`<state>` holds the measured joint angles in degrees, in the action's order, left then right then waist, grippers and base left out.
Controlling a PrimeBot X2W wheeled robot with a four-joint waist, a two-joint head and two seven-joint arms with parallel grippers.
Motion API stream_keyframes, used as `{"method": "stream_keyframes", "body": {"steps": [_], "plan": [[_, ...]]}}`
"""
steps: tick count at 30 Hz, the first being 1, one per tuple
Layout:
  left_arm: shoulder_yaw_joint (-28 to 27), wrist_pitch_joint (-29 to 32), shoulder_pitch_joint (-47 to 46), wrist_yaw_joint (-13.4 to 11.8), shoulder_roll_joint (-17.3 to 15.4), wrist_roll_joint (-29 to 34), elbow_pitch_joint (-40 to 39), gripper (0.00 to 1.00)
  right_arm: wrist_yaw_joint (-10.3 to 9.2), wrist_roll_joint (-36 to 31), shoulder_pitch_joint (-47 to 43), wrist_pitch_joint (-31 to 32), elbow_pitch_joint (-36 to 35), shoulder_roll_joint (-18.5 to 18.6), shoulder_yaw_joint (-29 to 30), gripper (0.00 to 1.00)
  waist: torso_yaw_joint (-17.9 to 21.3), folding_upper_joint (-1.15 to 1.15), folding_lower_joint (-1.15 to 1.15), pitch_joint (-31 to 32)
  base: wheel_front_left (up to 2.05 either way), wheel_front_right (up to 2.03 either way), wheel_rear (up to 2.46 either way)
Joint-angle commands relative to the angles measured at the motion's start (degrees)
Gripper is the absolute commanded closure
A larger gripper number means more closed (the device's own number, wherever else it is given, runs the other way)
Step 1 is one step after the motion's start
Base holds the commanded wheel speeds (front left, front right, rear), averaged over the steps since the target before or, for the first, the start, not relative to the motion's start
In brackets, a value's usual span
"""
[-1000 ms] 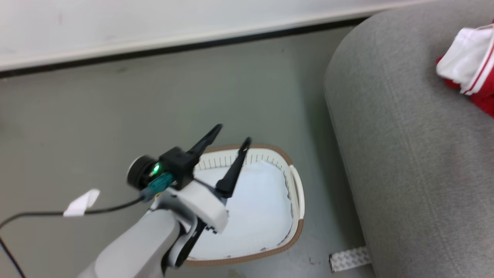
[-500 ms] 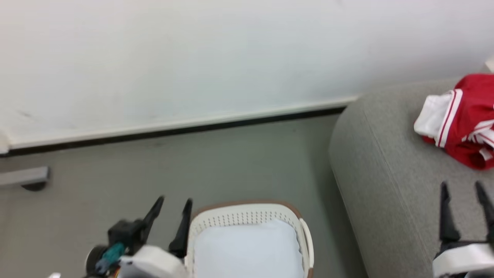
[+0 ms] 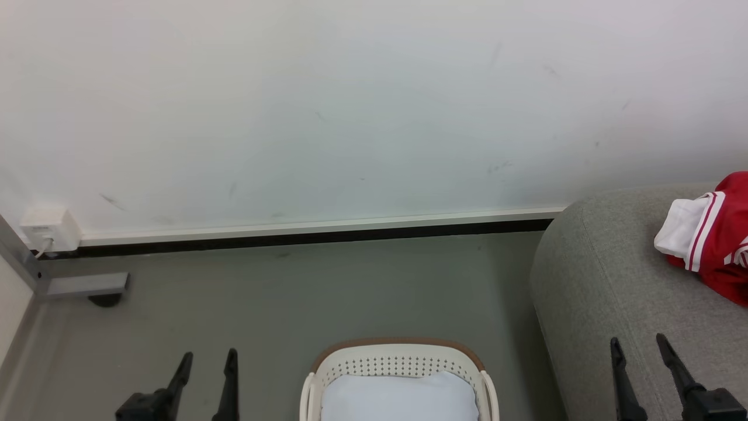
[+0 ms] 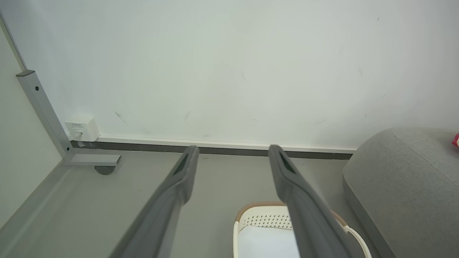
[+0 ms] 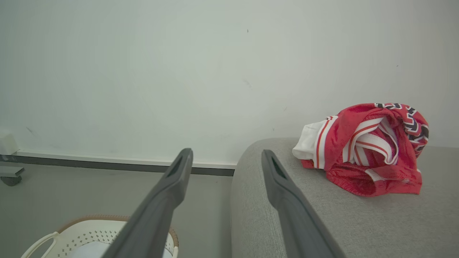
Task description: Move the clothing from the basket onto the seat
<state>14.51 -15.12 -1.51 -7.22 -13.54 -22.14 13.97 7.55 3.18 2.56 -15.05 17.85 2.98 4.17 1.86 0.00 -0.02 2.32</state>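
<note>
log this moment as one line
clothing: on seat | basket: liner cloth showing | left gripper: open, empty | right gripper: open, empty

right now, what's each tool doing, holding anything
left tool: open, holding nothing
right tool: open, holding nothing

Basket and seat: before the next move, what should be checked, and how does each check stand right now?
1. The clothing lies on the seat: ok.
2. The basket is free of clothing: ok. The pale liner cloth shows inside.
3. The basket stands upright on the floor beside the seat: ok.
4. The left gripper is open and holds nothing: ok.
5. The right gripper is open and holds nothing: ok.
</note>
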Motion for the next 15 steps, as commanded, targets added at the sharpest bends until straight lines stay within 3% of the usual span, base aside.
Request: {"method": "stream_keyframes", "body": {"steps": [1, 14, 15], "plan": [[-0.67, -0.04, 0.84, 0.39, 0.28, 0.9, 0.04, 0.0, -0.13, 0.63, -0.97, -0.18, 0.46, -0.05, -0.52, 0.0, -0.05, 0.0, 0.02, 0.15, 0.0, 0.0, 0.0], [-9.07, -0.04, 2.09, 5.26, 5.53, 6.44, 2.27, 0.0, -0.13, 2.5, -0.75, -0.19, 2.76, -0.02, -5.09, 0.0, -1.4, 0.0, 0.02, 0.97, 0.0, 0.0, 0.0], [-9.1, 0.01, 1.79, 5.25, 5.73, 6.24, 2.26, 1.0, 0.0, 2.4, -0.56, 0.01, 2.67, -0.12, -5.19, 1.0, -1.4, 0.0, 0.02, 0.97, 0.0, 0.0, 0.0]]}}
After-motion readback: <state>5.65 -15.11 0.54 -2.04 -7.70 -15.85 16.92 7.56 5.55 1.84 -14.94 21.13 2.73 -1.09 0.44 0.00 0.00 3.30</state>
